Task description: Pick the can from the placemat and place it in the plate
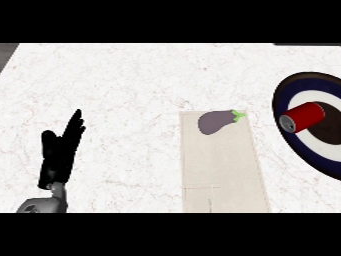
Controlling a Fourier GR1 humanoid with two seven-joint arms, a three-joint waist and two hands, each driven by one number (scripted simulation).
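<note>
Red can (306, 116) lies sideways in plate (324, 152), well right of open, empty left hand (55, 157); it could roll out.

The counter (129, 80) is white with faint veins; the placemat (221, 170) is plain beige. The eggplant (216, 121) is purple, green-stemmed; the can (306, 116) red, silver-ended. The plate (300, 145) has navy, white and brown rings.
</note>
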